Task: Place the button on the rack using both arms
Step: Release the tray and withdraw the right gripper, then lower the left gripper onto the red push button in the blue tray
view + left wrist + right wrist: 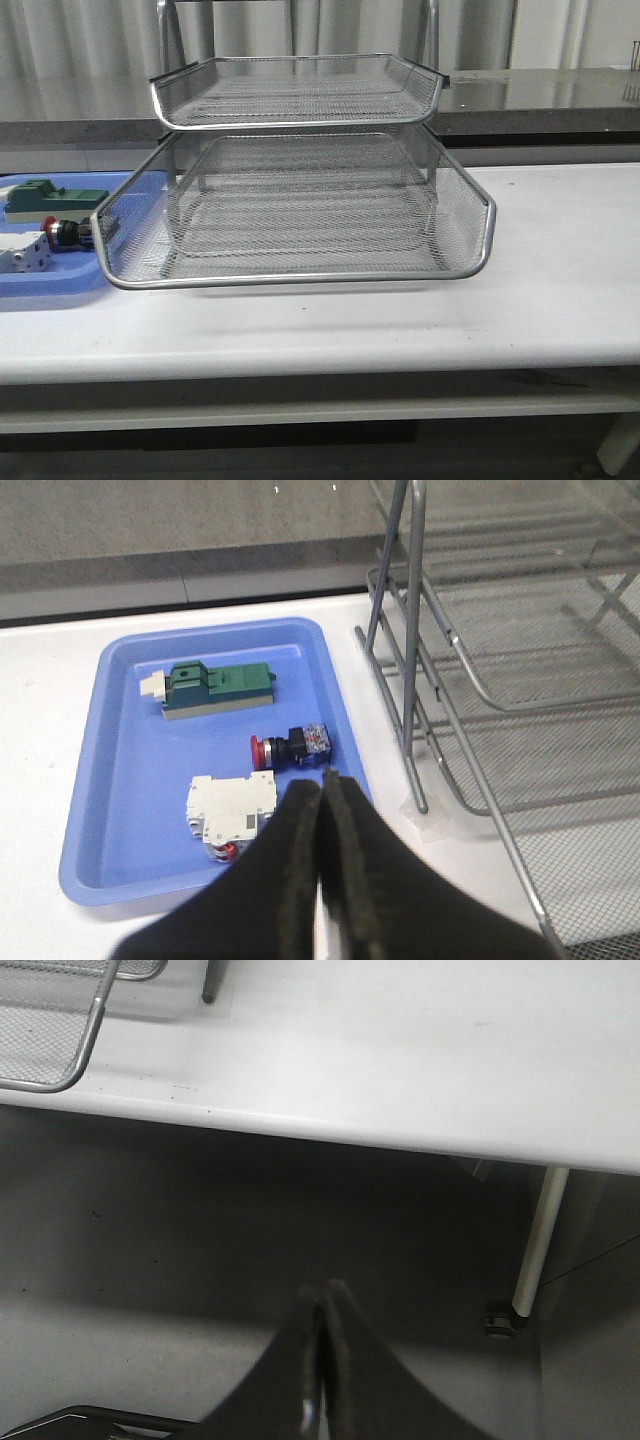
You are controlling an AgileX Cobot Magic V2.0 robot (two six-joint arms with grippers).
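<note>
The button point(290, 746) has a red head, black body and blue rear block. It lies on its side in the blue tray point(130, 780), and shows in the front view point(68, 233) just left of the rack. The silver wire-mesh rack point(300, 200) stands mid-table; its frame and trays show in the left wrist view point(480, 660). My left gripper point(322, 780) is shut and empty, hovering high over the tray's near edge beside the button. My right gripper point(325, 1292) is shut and empty, off the table's front edge over the floor. Neither arm shows in the front view.
The blue tray also holds a green block point(218, 687) and a white boxy component point(230, 810). The rack's lower tray is slid out forward point(300, 270). The table's front edge point(350, 1130) and a table leg point(535, 1250) show in the right wrist view.
</note>
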